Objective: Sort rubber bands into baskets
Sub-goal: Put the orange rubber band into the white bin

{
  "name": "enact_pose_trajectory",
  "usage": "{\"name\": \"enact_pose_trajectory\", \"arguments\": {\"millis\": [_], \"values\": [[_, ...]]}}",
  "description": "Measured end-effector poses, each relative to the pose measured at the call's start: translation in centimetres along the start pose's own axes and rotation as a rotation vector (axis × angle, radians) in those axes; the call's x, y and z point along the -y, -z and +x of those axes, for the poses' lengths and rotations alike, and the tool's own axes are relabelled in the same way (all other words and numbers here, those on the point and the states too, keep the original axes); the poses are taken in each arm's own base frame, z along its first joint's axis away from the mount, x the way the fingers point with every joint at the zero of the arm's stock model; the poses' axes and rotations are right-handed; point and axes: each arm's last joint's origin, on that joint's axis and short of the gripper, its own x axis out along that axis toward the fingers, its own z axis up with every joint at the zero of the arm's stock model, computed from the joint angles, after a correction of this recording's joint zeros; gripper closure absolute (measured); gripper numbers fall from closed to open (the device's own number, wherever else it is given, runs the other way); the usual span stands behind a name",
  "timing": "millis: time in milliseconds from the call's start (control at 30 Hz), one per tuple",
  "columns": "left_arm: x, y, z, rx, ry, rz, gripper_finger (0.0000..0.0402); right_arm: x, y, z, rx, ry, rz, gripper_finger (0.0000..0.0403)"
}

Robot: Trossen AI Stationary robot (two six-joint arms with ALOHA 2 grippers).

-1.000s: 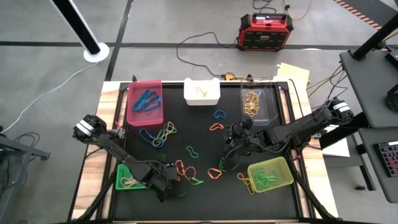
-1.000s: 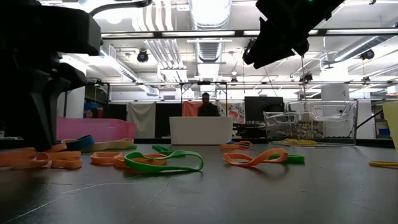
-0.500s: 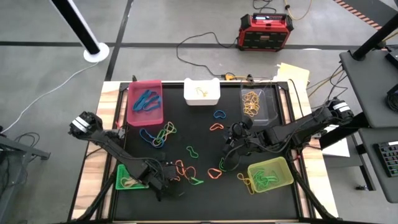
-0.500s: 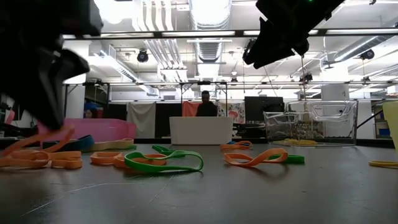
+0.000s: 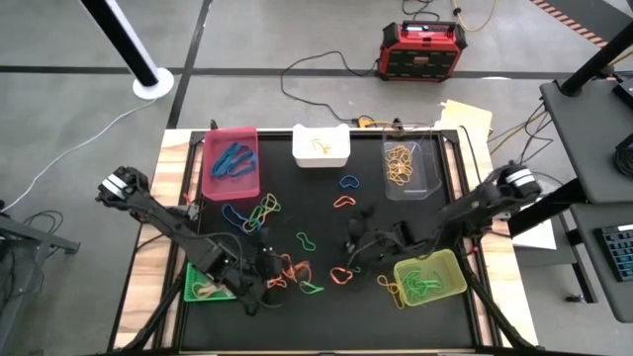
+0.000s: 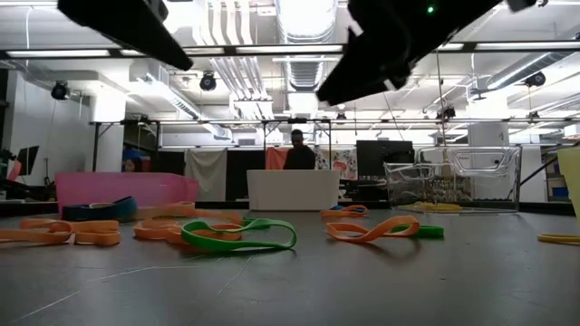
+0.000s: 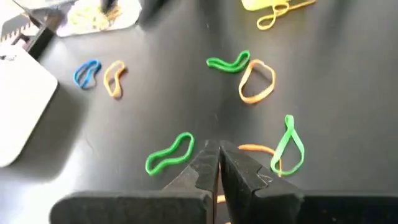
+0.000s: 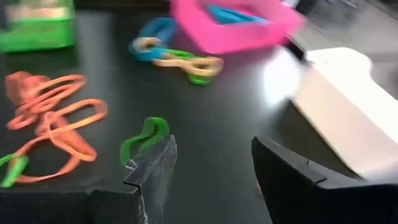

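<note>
Many rubber bands (image 5: 297,259) in orange, green, blue and yellow lie loose on the black mat. The baskets stand around them: pink (image 5: 231,161), white (image 5: 320,145), clear (image 5: 408,166), bright green (image 5: 203,282) and yellow-green (image 5: 428,277), each with bands inside. My left gripper (image 7: 219,154) is shut and raised over the mat's near left part (image 5: 267,271), with nothing at its tips. My right gripper (image 8: 211,155) hangs open above the mat's middle (image 5: 353,240), holding nothing; a green band (image 8: 144,140) lies on the mat below it. My left gripper holds nothing between its two fingertips, coming down at a slant from the table's left. One strand (image 7: 252,148) of an orange band on the mat shows beside the tips, and a bit of orange shows behind the fingers. The fingers hide the rest of the band.
A red-and-black box (image 5: 423,49) and cables lie on the floor beyond the far edge. Papers (image 5: 465,119) sit at the table's far right corner. A person (image 6: 299,152) stands far back in the room. Bare mat lies along the near edge (image 5: 336,321).
My left gripper has risen from the mat and tipped closer to level, staying shut; the orange bands lie on the mat. My right gripper, open throughout, has moved toward the table's left and near edge and sunk a little.
</note>
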Motion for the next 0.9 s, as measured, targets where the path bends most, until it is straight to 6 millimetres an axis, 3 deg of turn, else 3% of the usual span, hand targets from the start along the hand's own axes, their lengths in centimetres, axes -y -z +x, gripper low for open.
{"name": "enact_pose_trajectory", "arguments": {"millis": [233, 400, 633, 900], "values": [[0.3, 0.8, 1.2, -0.091, 0.071, -0.035, 0.0396, -1.8, 0.8, 2.3, 0.026, -0.03, -0.085, 0.0197], [1.5, 1.8, 3.1, -0.13, 0.085, 0.025, 0.0359, -1.6, 0.5, 2.0, 0.032, -0.032, -0.086, 0.0197], [3.9, 4.6, 6.5, -0.248, 0.174, 0.152, 0.0299, -1.4, 0.0, 1.3, 0.048, -0.038, -0.076, 0.0197], [4.3, 5.1, 7.5, -0.254, 0.171, 0.152, 0.028, -1.5, 0.3, 1.6, 0.038, -0.037, -0.078, 0.0197]]}}
